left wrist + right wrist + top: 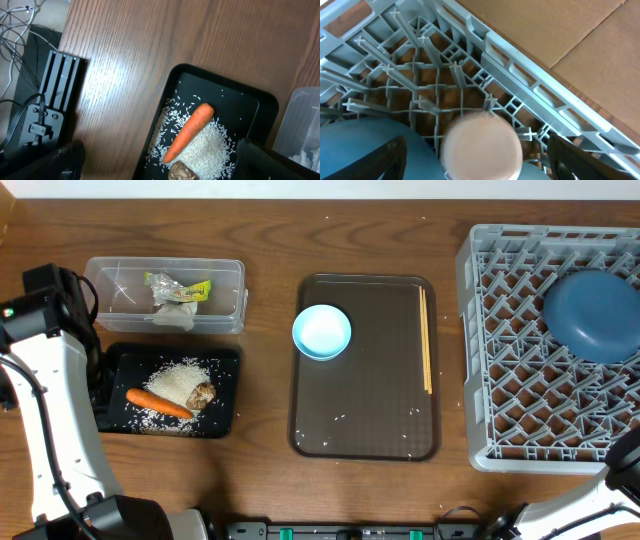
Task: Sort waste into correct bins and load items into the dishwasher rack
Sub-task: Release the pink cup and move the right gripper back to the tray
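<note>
Your left gripper (162, 162) hangs over the black tray (228, 360) with its fingers spread wide and nothing between them. That tray sits left of the brown tray (370, 400), at the near side, and holds the carrot (158, 402), rice (180, 378) and lump (202, 394). The tub (110, 275), also left of the brown tray but at the far side, holds the wrapper (185, 286) and tissue (172, 313). On the brown tray itself lie the bowl (321, 331) and chopsticks (425, 340). Right of it stands the rack (520, 400) with the plate (592, 315) in it. Your right gripper (482, 160) is over the rack, its fingers wide apart. A pale round thing (481, 145) shows between them, touching neither and too blurred to name.
</note>
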`<state>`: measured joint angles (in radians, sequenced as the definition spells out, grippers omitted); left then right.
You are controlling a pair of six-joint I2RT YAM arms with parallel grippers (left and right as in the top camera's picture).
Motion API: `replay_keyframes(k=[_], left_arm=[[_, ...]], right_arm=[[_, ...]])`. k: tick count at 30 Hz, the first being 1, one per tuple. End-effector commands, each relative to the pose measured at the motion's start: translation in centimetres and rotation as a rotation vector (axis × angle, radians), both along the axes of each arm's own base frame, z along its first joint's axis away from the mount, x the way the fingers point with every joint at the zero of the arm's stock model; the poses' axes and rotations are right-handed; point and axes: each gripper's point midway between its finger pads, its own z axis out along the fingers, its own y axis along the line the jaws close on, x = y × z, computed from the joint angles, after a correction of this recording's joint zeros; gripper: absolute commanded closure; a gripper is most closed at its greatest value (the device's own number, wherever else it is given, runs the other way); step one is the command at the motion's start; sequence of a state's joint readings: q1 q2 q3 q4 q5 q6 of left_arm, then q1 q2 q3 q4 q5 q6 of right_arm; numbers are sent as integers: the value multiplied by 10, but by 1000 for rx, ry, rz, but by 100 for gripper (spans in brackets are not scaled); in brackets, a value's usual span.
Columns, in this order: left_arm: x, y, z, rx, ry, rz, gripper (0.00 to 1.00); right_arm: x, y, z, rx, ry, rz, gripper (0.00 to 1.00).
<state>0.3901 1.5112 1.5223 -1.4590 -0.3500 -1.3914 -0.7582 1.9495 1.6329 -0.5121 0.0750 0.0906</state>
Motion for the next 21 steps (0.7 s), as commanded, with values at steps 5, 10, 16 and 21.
replay_keyframes(k=[5, 10, 16, 21], left_arm=[[-3, 3, 0, 12, 13, 17, 2], [-3, 3, 0, 12, 13, 17, 2], [-3, 3, 0, 12, 13, 17, 2], [-3, 3, 0, 12, 13, 17, 2]], right_arm=[[4, 7, 1, 39, -28, 35, 3], [16, 29, 21, 118, -140, 77, 1], [36, 74, 81, 140, -294, 199, 1], [56, 144, 132, 235, -436, 358, 1]])
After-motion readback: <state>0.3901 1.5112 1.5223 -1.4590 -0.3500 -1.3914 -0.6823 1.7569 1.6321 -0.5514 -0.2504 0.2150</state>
